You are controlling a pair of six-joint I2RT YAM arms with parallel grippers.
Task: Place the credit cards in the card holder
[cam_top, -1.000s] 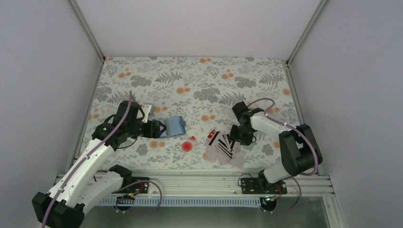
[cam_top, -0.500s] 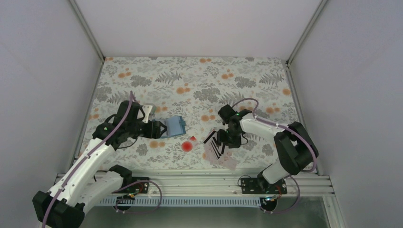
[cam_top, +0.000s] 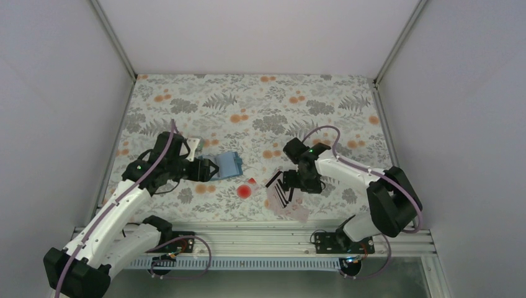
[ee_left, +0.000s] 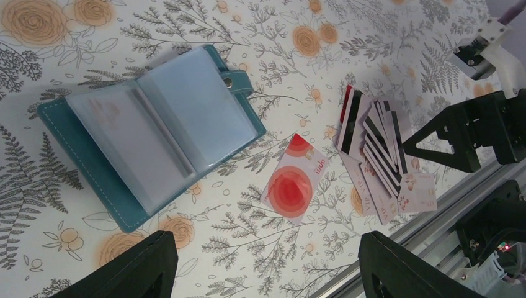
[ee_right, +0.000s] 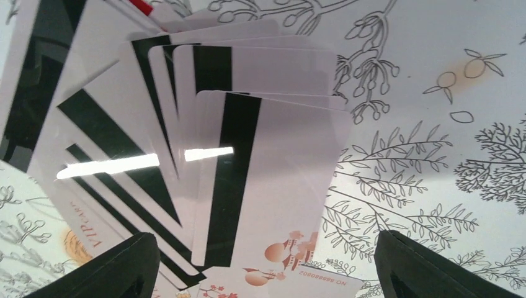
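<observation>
Overhead, your right gripper [cam_top: 290, 184] has slid left over the fanned credit cards [cam_top: 282, 195]. Left wrist: card holder [ee_left: 155, 124] lies open, left gripper [ee_left: 265, 248] spread wide beside it. Right wrist: jaws wide above the cards, seemingly not touching.

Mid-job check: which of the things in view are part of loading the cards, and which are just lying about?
Part of the job:
card holder, lying open
fanned pile of credit cards
lone card with a red circle, between holder and pile

Just there:
floral table cover
metal rail at the near edge
</observation>
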